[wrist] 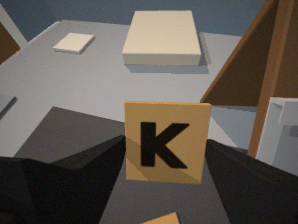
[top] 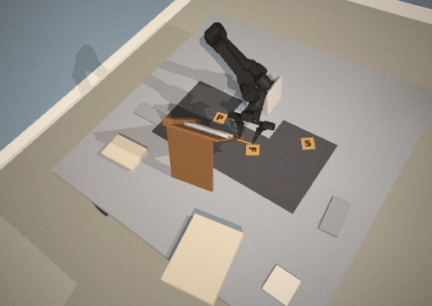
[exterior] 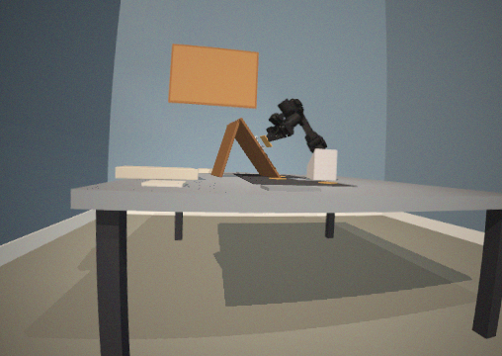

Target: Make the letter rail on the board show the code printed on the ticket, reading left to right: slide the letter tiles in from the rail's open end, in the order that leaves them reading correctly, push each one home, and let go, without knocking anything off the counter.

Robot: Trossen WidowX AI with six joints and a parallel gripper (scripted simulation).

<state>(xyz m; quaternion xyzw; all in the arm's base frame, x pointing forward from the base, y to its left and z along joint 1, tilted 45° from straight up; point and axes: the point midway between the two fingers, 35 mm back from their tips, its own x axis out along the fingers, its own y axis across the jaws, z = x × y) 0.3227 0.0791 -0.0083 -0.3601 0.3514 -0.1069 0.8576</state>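
"What is the arm doing here?" asks the first onlooker.

"A black robot gripper (top: pixel 247 141) (exterior: pixel 268 138) (wrist: pixel 164 143) grips the K tile (top: pixel 244 141) (exterior: pixel 266 141) (wrist: pixel 166 142) by its two side edges, carrying it above the dark mat (top: pixel 281 172) (exterior: pixel 296 180) (wrist: pixel 75 132) beside the brown board (top: pixel 191 160) (exterior: pixel 257 151) (wrist: pixel 240 75)," replies the second. "In the top view the tile appears just beside one end of the pale letter rail (top: pixel 208 130) (exterior: pixel 259 142) (wrist: pixel 282 130). Whether it touches the rail cannot be told."

"And the other letters?"

"Three lie flat: the P tile (top: pixel 219 117) near the rail, the F tile (top: pixel 252 150) below the gripper and the 5-like tile (top: pixel 308 144), perhaps an S, farther out. No letter can be made out in the rail."

"Which step is in hand, then?"

"Lining up the K for insertion, by the look of it. The end beside the tile is probably the open one."

"What does the next move call for?"

"Matching the tile's tilt and height to the channel, then a straight slide along it, with release only once the tile is home. A crooked entry could catch the rail's lip or twist the tile in the grasp."

"Is K the right letter now?"

"The ticket's code cannot be read, so its turn cannot be confirmed."
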